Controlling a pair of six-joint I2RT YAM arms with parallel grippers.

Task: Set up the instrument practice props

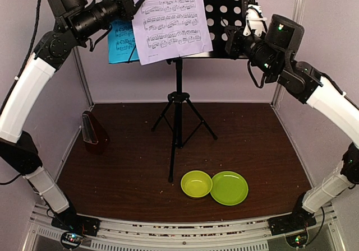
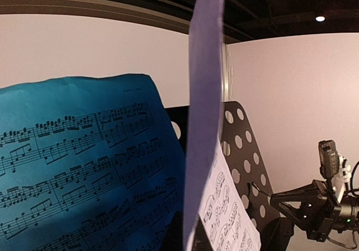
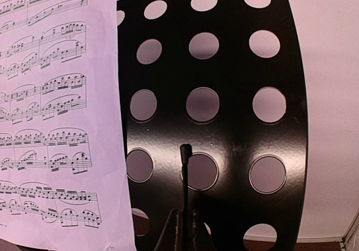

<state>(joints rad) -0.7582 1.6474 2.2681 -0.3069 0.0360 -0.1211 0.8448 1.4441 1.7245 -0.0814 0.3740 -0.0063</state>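
The black tripod music stand (image 1: 178, 102) stands mid-table, its perforated desk (image 1: 224, 10) at the top. A pale lilac-white sheet of music (image 1: 168, 21) hangs in front of the desk's left half. My left gripper (image 1: 139, 0) is shut on the sheet's upper left edge. In the left wrist view the sheet (image 2: 205, 94) rises edge-on from the jaws, and the blue sheet (image 2: 84, 167) fills the left side. In the top view the blue sheet (image 1: 120, 43) sits behind the lilac one. My right gripper (image 3: 185, 228) is shut on the desk's thin wire page holder (image 3: 185, 167). The metronome (image 1: 92, 133) stands far left.
A yellow-green bowl (image 1: 196, 184) and a green plate (image 1: 229, 187) lie side by side near the front of the table, right of the stand's front leg. The tripod legs spread across the table's middle. Pale walls close in the back and both sides.
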